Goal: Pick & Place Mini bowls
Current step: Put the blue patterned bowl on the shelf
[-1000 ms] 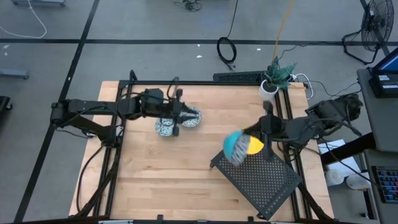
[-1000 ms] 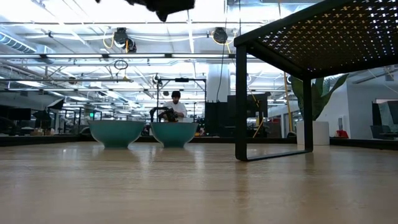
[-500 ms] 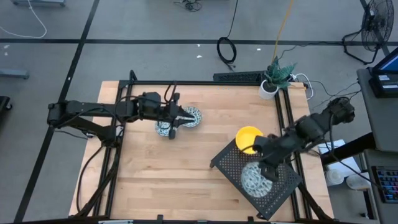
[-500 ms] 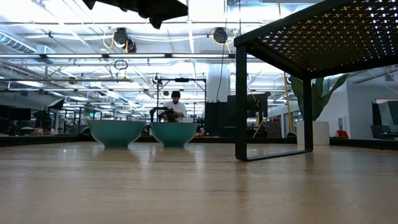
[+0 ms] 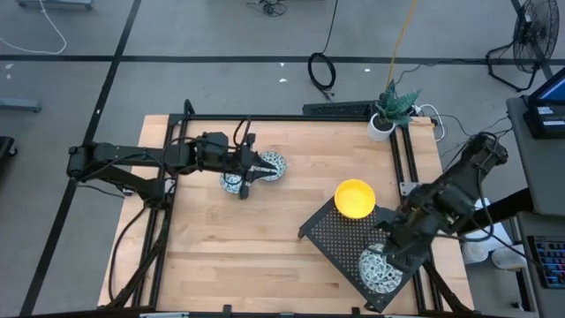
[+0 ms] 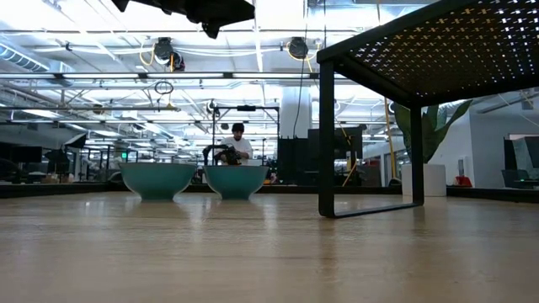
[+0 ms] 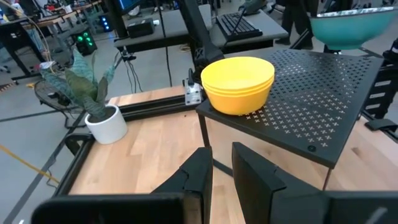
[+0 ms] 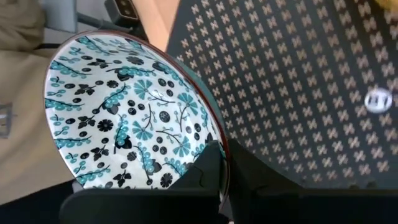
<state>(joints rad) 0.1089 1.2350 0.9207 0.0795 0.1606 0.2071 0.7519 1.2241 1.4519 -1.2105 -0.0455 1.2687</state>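
1. Gripping the rim of a patterned bowl [image 8: 130, 118], the right tool [image 5: 399, 250] is seen over the near corner of the black perforated rack [image 5: 340, 238], its fingers clamped on the rim.
2. A stack of yellow bowls [image 5: 354, 198] is set on the rack's far corner.
3. Two patterned bowls [image 6: 194, 180] are left on the bench [image 5: 265, 238], below the left tool [image 5: 261, 165], whose fingers are part open and hold nothing.

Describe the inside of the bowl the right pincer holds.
White with teal and black floral print, clearest in the right wrist view.
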